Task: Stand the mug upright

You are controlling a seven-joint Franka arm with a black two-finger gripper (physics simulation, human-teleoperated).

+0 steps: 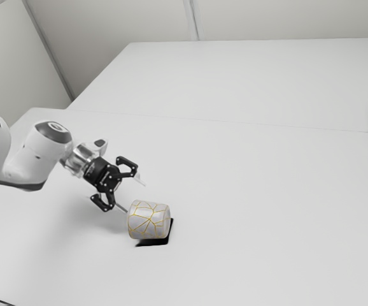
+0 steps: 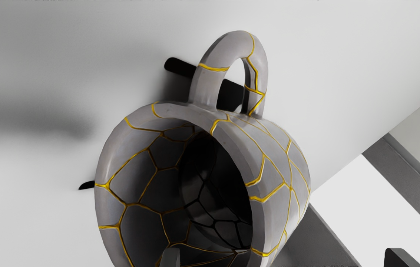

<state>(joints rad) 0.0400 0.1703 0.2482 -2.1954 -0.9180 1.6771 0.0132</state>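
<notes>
mug found lying on its side on the table, long axis run roughly across the exterior view; mouth pointed toward the gripper and the exterior view's left, base toward the exterior view's right. handle jutted from the wall, away from the fingertips. inside, the floor is lost in deep shade; part of the rim is cut off by the wrist view's edge. gripper spread wide, nothing held; one fingertip seen against the mouth, contact cannot be told. arm cut off at the exterior view's left.
</notes>
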